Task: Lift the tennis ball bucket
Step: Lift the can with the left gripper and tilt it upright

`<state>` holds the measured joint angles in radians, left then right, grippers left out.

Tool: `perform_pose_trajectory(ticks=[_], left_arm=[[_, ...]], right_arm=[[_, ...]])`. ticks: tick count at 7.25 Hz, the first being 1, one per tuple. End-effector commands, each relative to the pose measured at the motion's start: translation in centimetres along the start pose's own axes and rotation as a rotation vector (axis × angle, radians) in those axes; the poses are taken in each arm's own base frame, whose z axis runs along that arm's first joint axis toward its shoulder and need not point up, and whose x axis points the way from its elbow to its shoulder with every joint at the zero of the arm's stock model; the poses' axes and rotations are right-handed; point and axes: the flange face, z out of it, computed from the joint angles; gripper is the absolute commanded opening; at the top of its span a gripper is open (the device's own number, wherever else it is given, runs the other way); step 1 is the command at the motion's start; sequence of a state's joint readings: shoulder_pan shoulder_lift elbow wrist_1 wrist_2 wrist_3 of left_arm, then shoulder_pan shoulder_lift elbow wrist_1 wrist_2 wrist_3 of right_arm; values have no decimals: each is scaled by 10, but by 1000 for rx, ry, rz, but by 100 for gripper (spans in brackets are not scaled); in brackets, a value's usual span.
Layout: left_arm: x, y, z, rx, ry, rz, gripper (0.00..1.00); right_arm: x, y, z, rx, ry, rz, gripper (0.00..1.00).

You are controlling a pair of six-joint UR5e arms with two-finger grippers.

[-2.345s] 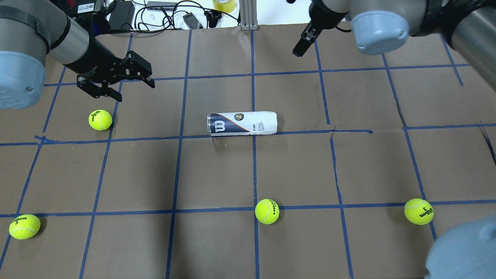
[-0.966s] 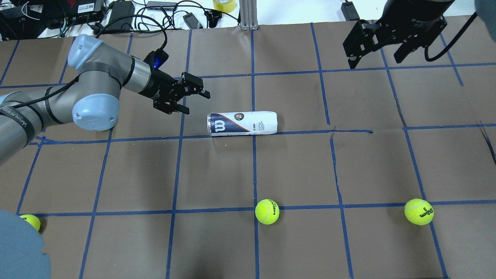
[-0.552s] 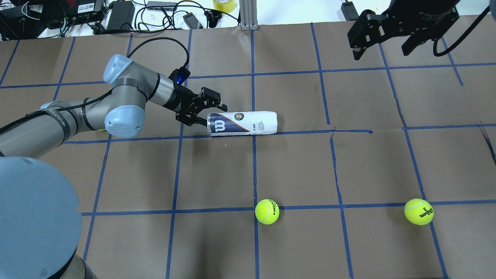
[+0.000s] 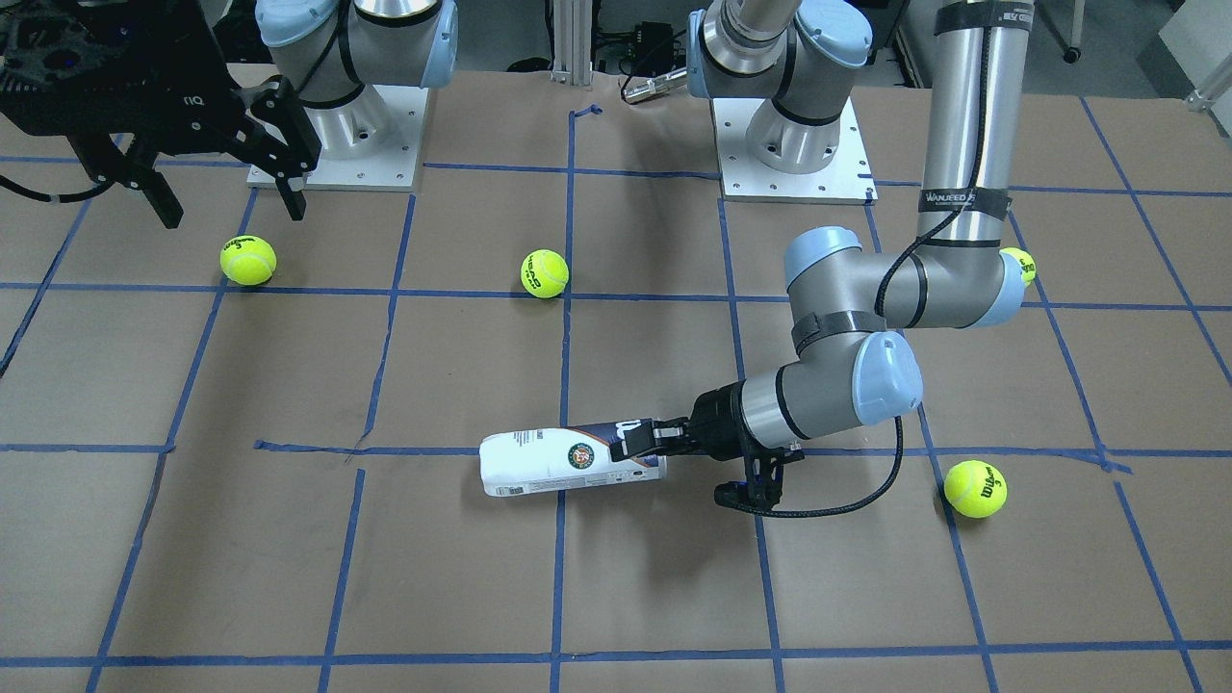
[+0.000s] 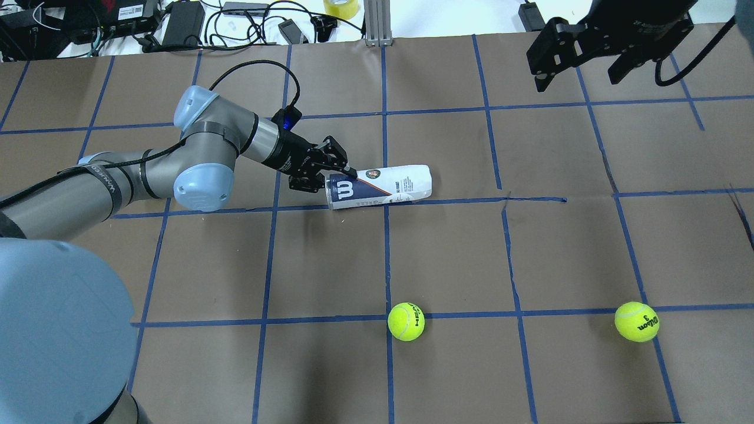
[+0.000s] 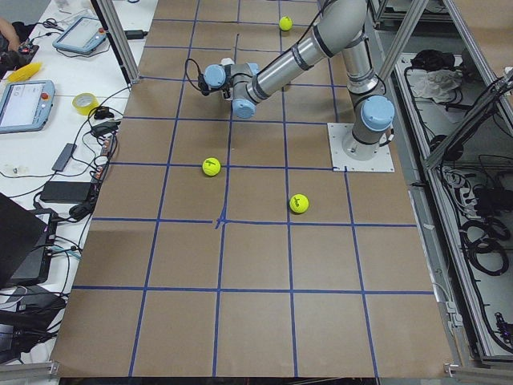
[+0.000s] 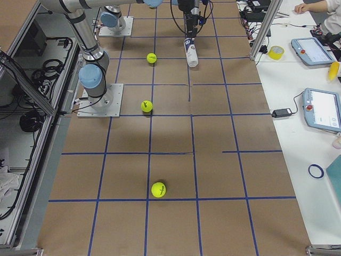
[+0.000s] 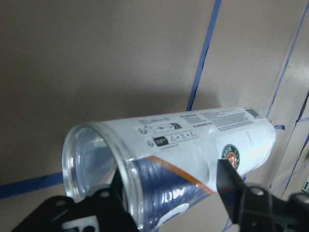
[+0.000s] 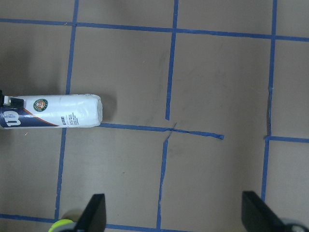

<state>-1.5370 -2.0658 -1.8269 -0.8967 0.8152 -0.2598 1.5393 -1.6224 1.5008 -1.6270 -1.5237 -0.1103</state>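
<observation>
Tennis ball bucket lies on its side near mid-table on the brown paper, slightly skewed, one end over a blue tape line, open mouth toward the left arm. Left gripper is at that mouth: one finger inside the rim, outer finger over the label, jaws apart, clamping not confirmed. Right gripper hangs well away at the far right, jaws wide, empty. Two tennis balls sit nearer the robot, well clear.
</observation>
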Motion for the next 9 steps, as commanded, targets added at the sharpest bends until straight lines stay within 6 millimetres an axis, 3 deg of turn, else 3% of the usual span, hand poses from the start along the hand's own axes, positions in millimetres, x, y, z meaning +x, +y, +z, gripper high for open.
perform_pose_trajectory(ticks=[1, 2, 3, 4, 5, 8, 9], left_arm=[[42, -10, -36, 73, 30, -154, 0], [74, -19, -67, 123, 56, -213, 0], [106, -23, -97, 186, 69, -218, 0], [129, -26, -128, 263, 47, -188, 0], [144, -28, -151, 316, -17, -154, 0], [164, -17, -184, 273, -557, 267, 0], [173, -12, -176, 249, -678, 372, 0]], right_arm=[[0, 4, -2, -9, 2, 9, 81], [-1, 15, 8, -118, -9, 7, 42], [-1, 18, 12, -150, -20, 8, 12], [-1, 18, 11, -149, -17, 2, 0], [-1, 20, 10, -152, -18, -9, 0], [-2, 16, 14, -152, -33, 3, 0], [-1, 3, 15, -86, -24, 1, 99]])
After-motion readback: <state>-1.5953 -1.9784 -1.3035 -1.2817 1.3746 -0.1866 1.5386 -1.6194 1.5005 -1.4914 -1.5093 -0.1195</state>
